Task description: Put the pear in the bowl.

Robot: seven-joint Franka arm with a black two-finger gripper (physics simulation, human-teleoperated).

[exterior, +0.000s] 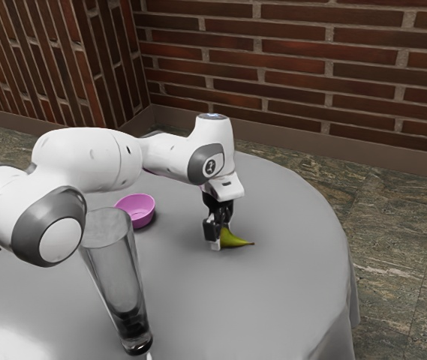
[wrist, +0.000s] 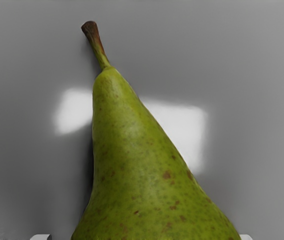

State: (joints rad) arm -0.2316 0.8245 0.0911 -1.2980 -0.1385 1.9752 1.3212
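While a tall glass (exterior: 115,274) stands toward the exterior view's left on the round table (exterior: 273,300), the pink bowl (exterior: 144,214) sits near it, then comes the gripper (exterior: 217,238), low over the table; whether it grips anything, I cannot tell. Rightmost, the pear (exterior: 233,239) lies at its tip, outside the bowl, stem pointing away from the gripper.

You have a tapering green pear (wrist: 132,165) flecked russet-brown, with a woody brown stem (wrist: 92,37); a round, smooth pink bowl (exterior: 135,208); a round counter (exterior: 273,300) draped in plain grey cloth; a jointed white-and-grey arm (exterior: 89,157); and an angular black claw (exterior: 219,235).
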